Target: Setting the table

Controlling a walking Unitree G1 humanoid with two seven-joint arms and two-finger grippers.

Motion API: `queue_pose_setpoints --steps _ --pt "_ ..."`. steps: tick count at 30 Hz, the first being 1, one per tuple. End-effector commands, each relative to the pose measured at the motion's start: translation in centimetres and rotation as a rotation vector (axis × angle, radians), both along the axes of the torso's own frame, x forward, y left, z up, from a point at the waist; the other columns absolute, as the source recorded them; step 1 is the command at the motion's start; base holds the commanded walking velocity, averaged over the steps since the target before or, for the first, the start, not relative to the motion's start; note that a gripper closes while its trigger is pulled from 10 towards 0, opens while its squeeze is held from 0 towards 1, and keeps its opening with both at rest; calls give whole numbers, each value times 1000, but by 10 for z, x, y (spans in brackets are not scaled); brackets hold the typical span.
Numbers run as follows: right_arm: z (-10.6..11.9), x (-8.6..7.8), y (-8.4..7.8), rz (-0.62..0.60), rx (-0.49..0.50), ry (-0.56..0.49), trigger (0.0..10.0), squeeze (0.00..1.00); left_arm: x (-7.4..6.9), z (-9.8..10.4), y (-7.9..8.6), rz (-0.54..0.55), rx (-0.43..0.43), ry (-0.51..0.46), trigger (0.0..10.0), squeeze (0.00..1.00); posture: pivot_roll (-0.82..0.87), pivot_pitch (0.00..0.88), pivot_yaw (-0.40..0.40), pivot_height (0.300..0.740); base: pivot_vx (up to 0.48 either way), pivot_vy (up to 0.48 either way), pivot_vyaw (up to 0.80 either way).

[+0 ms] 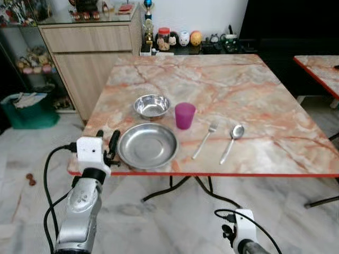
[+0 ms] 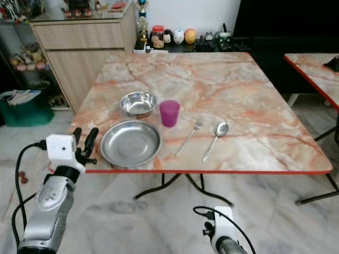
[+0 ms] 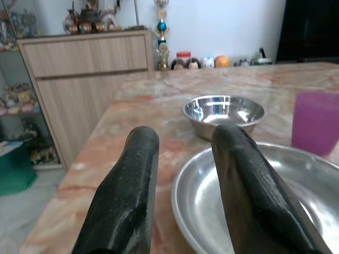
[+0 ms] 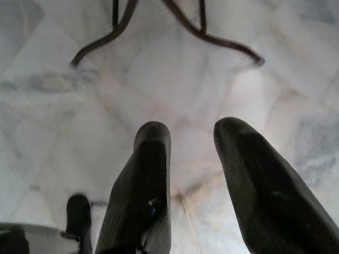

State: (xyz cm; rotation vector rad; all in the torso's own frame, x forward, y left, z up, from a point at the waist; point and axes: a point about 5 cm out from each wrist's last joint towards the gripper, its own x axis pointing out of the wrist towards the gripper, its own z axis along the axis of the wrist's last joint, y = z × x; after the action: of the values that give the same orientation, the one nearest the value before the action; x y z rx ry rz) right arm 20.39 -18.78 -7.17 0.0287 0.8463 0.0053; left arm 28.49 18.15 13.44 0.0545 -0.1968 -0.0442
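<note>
— What did the head views show?

— A marble-patterned table [image 1: 238, 100] with a red edge carried the setting along its near side. A wide steel plate [image 1: 148, 145] lay at the near left, a smaller steel bowl [image 1: 151, 105] just behind it, and a purple cup [image 1: 185, 115] beside the bowl. A fork [image 1: 206, 138] and a spoon [image 1: 232, 141] lay side by side to the right of the plate, apart from it. The left gripper [image 1: 106, 141] was raised at the table's near left corner, just beside the plate's rim, its fingers parted and holding nothing. The right arm hung low, below the table edge.

— And the left wrist view?

— The two black fingers [image 3: 130, 196] stood spread, the plate [image 3: 296, 211] close ahead of them, one fingertip over its rim, with the bowl [image 3: 224, 112] and the cup [image 3: 315, 123] beyond.

— The right wrist view?

— The right gripper [image 4: 190, 159] pointed at the pale tiled floor [image 4: 63, 106] near the table's dark metal legs [image 4: 175, 26], its fingers apart and empty.
</note>
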Motion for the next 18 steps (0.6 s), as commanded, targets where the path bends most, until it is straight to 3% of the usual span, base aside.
queue_pose_setpoints --steps 1,6,7,10,11,12,13,18 --pt "0 0 6 6 15 -1 10000 0 0 1 2 -10 -15 6 10000 0 7 0 10 740 0 0 0" --pt "0 1 7 10 17 -3 10000 0 2 -5 1 -44 -109 72 10000 0 7 0 8 740 0 0 0" --pt "0 1 7 11 17 -2 10000 0 5 -6 1 -51 -162 107 10000 0 10 0 7 740 0 0 0" --pt "-1 0 6 11 16 0 10000 0 7 -9 1 -57 -177 147 10000 0 13 0 6 740 0 0 0" --pt "-1 0 5 11 14 2 10000 0 11 -11 0 -65 -198 171 10000 573 12 0 3 740 0 0 0" --pt "-1 0 5 11 14 2 10000 0 11 -11 0 -65 -198 171 10000 573 12 0 3 740 0 0 0" --pt "-1 0 5 11 13 3 10000 0 13 -10 0 -69 -213 169 10000 1000 12 0 3 740 0 0 0" --pt "-1 -1 4 9 12 3 10000 0 20 -10 -3 -93 -251 191 10000 1000 10 0 2 740 0 0 0"
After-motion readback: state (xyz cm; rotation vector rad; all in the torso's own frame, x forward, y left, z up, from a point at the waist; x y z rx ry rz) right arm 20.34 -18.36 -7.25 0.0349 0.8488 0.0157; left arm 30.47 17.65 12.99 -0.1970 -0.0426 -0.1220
